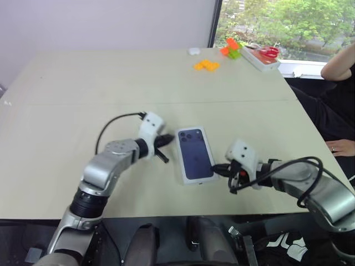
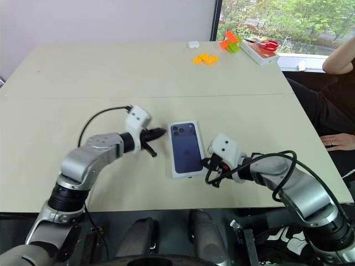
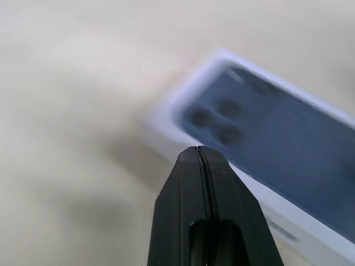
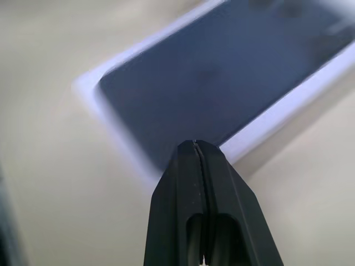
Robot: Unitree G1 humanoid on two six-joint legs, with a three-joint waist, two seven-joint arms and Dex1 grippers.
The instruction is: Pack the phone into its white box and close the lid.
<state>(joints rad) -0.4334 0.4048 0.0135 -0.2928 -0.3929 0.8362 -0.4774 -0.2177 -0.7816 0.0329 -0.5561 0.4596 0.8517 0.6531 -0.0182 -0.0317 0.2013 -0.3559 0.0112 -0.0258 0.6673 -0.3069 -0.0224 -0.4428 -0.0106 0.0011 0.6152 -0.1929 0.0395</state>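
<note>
The white box (image 3: 310,238) lies closed near the table's front edge. Its lid (image 1: 195,154) faces up and shows the dark phone picture with the camera cluster at the far end. The phone is hidden. My left gripper (image 1: 169,138) is shut and empty, its tip just left of the lid's far left corner (image 3: 222,72) and a little above the table. My right gripper (image 1: 215,168) is shut too, with nothing in it. It points at the lid's near right edge (image 4: 222,77) from close by. I cannot tell whether either tip touches the box.
Orange blocks (image 1: 206,65), green and orange blocks (image 1: 230,49) and a white tray with red scissors (image 1: 260,55) sit at the far right corner. A person's arm (image 1: 338,66) and hand (image 1: 343,147) rest beyond the table's right edge.
</note>
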